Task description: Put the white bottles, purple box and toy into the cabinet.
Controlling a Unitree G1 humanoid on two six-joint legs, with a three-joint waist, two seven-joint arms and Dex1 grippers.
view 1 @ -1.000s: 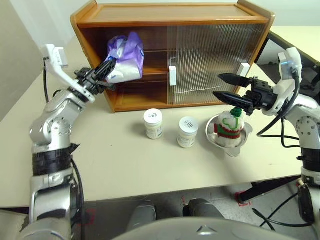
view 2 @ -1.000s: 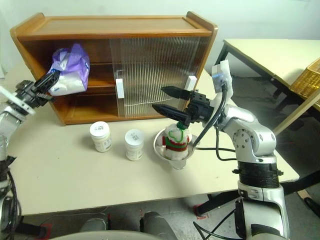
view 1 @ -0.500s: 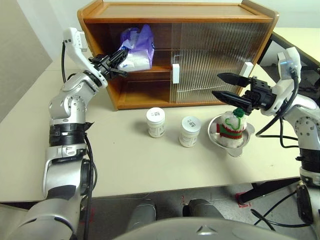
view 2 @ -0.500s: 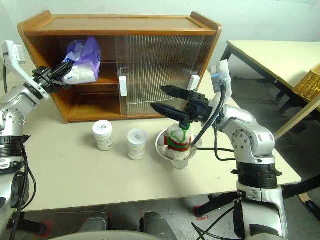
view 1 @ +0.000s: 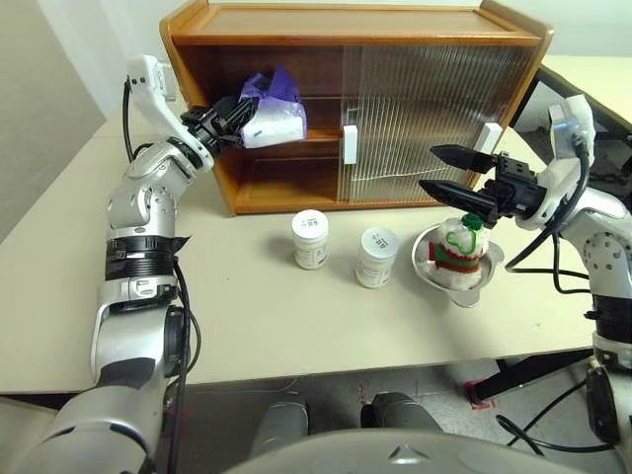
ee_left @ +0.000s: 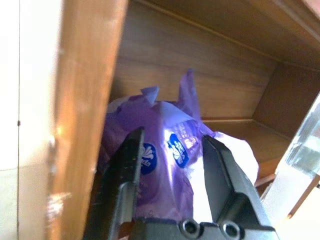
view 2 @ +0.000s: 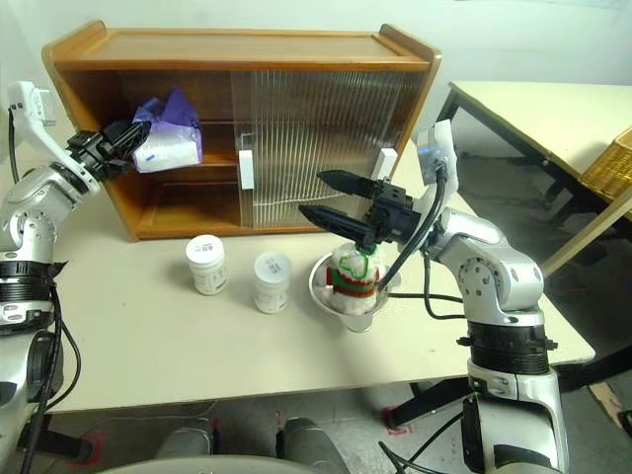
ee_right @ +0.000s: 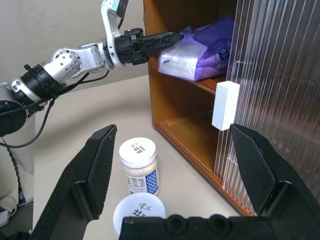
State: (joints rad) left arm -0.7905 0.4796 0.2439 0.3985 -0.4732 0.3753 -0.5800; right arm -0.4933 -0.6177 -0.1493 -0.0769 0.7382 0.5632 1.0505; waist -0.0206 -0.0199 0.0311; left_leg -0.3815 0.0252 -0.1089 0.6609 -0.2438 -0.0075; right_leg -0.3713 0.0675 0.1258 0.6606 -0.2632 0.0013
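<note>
While the purple box (view 1: 273,120) sits on the upper shelf, notes by item:

purple box: on the upper shelf of the cabinet (view 1: 346,25), open left bay, near the side wall; crinkled top up, white side toward the front.

left gripper (view 1: 238,109): at the shelf mouth. The left wrist view has its fingers (ee_left: 129,170) either side of the pack with a visible gap, so parted and looking like a release, not a clamp (can't confirm zero contact).

step in hand: let go of the box and back out. My read: open fully first, then pull straight back along the approach line so the fingers don't snag the loose film and drag the pack off the shelf. Keep off the left side panel, it's right beside the hand.

right gripper (view 1: 434,169): wide open, empty, hovering just above the toy (view 1: 456,244).

toy: sitting in a steel bowl (view 1: 462,278) on the table (view 1: 296,326), in front of the closed right half.

white bottles: two, left bottle (view 1: 310,238) and right bottle (view 1: 376,257), upright, side by side on the table, in front of the cabinet, apart from each other.

obstacles: sliding doors (view 1: 434,118) cover the right half, so only the left bay is reachable. The box takes up much of the open shelf; the lower shelf looks free for the bottles.
</note>
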